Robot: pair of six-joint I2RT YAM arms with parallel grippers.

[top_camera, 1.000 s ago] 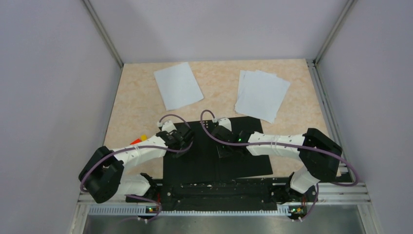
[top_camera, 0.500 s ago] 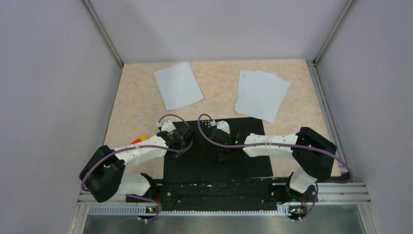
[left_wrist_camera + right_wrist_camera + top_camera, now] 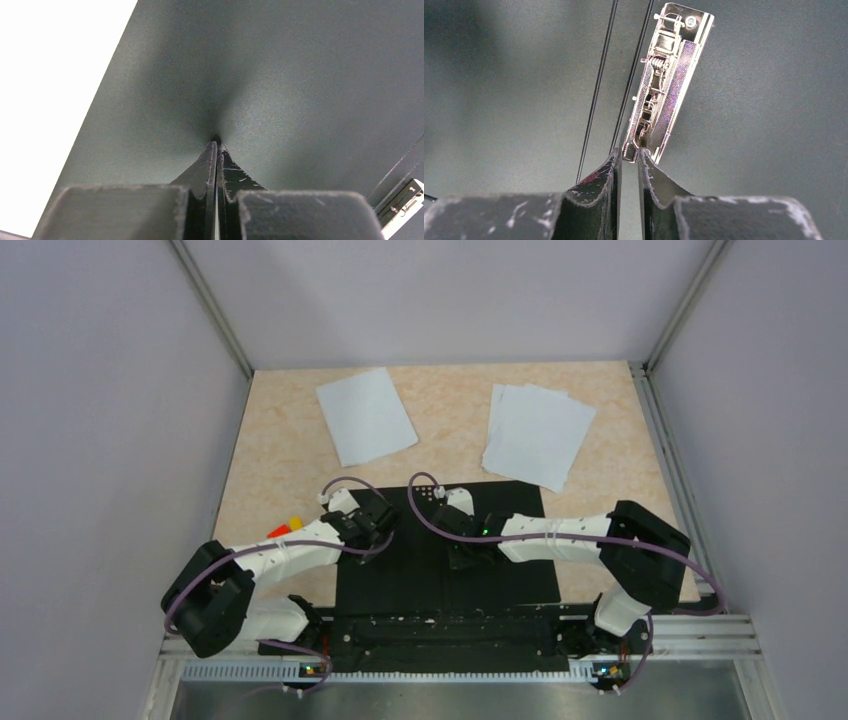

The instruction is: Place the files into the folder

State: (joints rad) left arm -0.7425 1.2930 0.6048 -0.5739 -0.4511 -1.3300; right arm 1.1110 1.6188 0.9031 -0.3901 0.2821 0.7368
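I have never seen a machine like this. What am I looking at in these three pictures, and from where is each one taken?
This is a robot with two arms, fixed at the near edge of a table. The wide picture comes from a camera above and behind the arms. The two close pictures come from small cameras on the wrists, each showing its own fingers. On the table an open folder lies with its black inner faces up. Further away lie one white sheet on the left and a loose pile of sheets on the right. The left gripper is shut, its tips on the black folder face. The right gripper has its fingers almost together at the near end of the folder's metal clip; whether it grips the clip, I cannot tell.
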